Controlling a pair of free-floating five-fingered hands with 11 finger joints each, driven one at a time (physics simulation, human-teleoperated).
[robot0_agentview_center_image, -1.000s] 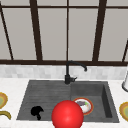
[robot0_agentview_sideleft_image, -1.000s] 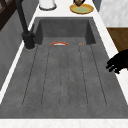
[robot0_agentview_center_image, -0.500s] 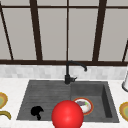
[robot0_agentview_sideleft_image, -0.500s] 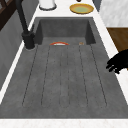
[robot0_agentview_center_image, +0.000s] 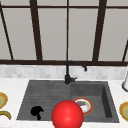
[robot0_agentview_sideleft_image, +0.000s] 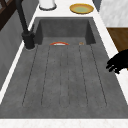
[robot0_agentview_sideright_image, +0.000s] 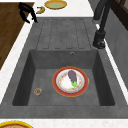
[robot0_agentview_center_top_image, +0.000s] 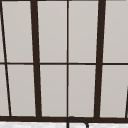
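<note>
Black left hand (robot0_agentview_center_image: 37, 111): fingers loosely apart, empty (a hover, nothing grasped).
Place: draining board (robot0_agentview_sideleft_image: 62, 75), front edge.

A black faucet (robot0_agentview_center_image: 71, 71) stands at the middle of the sink's (robot0_agentview_center_image: 47, 92) back rim, below a dark-framed window (robot0_agentview_center_top_image: 67, 60). In the basin at lower right a red-rimmed plate (robot0_agentview_sideright_image: 70, 81) carries an eggplant (robot0_agentview_sideright_image: 72, 76). Yellow plates (robot0_agentview_sideleft_image: 81, 8) sit on the white counter (robot0_agentview_center_image: 12, 90) at both edges, a banana (robot0_agentview_sideright_image: 40, 10) beside the left one.
</note>
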